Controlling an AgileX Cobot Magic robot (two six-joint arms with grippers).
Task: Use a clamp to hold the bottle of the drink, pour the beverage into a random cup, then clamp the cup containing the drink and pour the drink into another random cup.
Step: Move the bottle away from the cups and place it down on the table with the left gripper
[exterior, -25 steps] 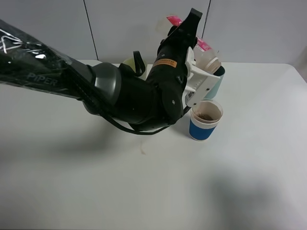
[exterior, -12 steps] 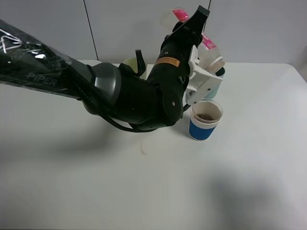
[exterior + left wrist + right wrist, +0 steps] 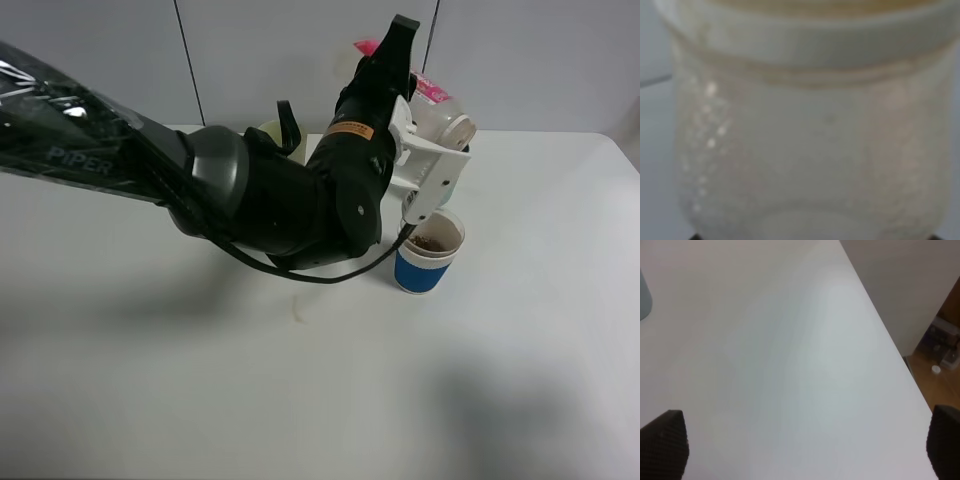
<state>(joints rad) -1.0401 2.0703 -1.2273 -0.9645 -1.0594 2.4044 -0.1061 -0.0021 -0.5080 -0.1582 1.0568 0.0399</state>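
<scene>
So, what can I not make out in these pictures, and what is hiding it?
Left wrist view: the bottle fills the frame, too close and blurred to show its label or any drink left.
High view: the arm and bottle hide the left jaws; the pale cup sits mostly behind that arm.
Right wrist view: the frame edge cuts off the right gripper, only fingertips show; it is absent from the high view.

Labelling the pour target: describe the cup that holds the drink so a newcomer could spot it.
On the white table, find the bulky black left arm holding a translucent plastic bottle aloft. Beside that arm's wrist stands a short cup: alone in having a blue band, a white rim and brown liquid inside.
</scene>
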